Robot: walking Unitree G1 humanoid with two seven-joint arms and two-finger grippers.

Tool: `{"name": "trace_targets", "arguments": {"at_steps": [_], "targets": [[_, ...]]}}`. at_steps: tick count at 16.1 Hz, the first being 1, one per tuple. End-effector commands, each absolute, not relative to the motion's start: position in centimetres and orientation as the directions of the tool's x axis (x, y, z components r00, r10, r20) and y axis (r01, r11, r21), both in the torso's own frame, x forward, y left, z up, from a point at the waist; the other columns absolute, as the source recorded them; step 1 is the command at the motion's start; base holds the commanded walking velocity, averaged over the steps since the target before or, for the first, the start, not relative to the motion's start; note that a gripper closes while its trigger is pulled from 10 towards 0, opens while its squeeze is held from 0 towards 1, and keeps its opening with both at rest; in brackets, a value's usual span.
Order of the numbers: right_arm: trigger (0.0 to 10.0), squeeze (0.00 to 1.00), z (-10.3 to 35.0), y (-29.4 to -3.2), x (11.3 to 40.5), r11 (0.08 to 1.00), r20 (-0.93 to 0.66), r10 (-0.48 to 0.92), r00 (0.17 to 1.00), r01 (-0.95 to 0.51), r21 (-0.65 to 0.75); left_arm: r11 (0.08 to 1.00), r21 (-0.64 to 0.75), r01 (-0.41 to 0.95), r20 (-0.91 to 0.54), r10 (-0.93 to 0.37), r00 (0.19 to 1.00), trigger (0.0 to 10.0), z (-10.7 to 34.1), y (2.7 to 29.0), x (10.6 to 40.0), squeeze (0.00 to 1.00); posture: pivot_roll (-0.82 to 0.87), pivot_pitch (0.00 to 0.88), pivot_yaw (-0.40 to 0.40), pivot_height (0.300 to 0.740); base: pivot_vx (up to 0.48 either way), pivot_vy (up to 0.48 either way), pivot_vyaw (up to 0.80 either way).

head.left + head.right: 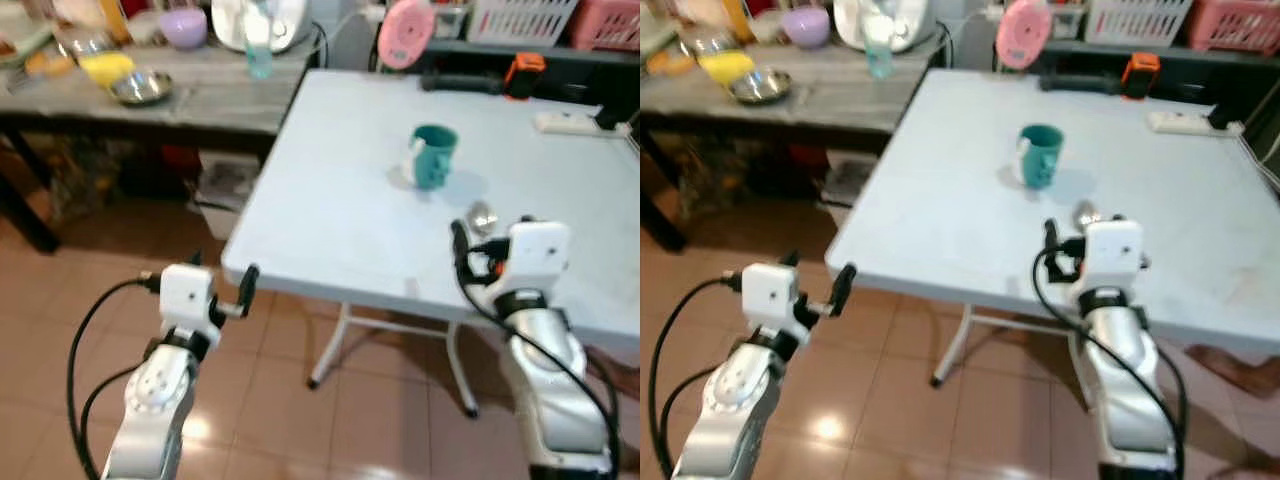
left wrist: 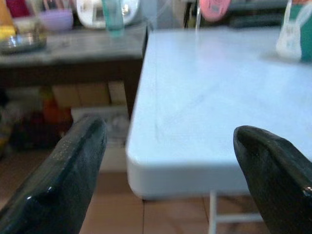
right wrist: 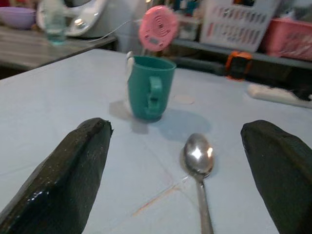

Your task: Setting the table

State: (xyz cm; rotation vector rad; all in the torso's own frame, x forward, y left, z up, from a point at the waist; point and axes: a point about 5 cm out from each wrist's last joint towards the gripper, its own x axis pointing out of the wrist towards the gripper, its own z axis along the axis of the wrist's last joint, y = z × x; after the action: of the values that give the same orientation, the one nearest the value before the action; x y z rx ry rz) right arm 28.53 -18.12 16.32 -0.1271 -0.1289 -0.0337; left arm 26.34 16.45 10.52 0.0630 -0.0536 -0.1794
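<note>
One teal mug (image 1: 433,155), one spoon (image 3: 198,161), one white table (image 1: 330,210); two baskets (image 1: 520,18) at back; one purple bowl (image 1: 183,27), one metal bowl (image 1: 142,88) on side bench

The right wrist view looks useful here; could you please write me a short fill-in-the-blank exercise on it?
1. The mug on the white table is ____ in colour.
2. Between the open right gripper fingers lies a metal ____.
3. The spoon lies ____ the mug, not inside it.

Missing words: teal; spoon; beside
</note>
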Motion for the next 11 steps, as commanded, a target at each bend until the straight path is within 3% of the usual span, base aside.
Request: {"name": "trace_targets", "arguments": {"at_steps": [1, 4, 11], "targets": [[10.0, 0.00, 16.64, -17.99, 28.65, 0.991, 0.142, -0.019, 0.990, 0.037, -0.128, 0.983, 0.072, 0.171, 0.056, -0.175, 0.983, 10.0, 10.75, 16.82, 26.39, 0.00, -0.06, 0.104, 0.045, 0.740, 0.000, -0.480, 0.00], [10.0, 0.00, 16.58, -18.05, 28.66, 0.991, 0.140, -0.019, 0.990, 0.038, -0.130, 0.982, 0.070, 0.177, 0.053, -0.181, 0.982, 10.0, 10.69, 16.66, 26.39, 0.00, -0.06, 0.105, 0.045, 0.740, 0.000, -0.480, 0.00], [10.0, 0.00, 16.57, -18.21, 28.63, 0.990, 0.138, -0.021, 0.990, 0.040, -0.137, 0.974, 0.041, 0.224, 0.069, -0.226, 0.972, 10.0, 10.77, 15.96, 26.34, 0.00, -0.07, 0.107, 0.044, 0.740, 0.000, 0.000, 0.00]]}}
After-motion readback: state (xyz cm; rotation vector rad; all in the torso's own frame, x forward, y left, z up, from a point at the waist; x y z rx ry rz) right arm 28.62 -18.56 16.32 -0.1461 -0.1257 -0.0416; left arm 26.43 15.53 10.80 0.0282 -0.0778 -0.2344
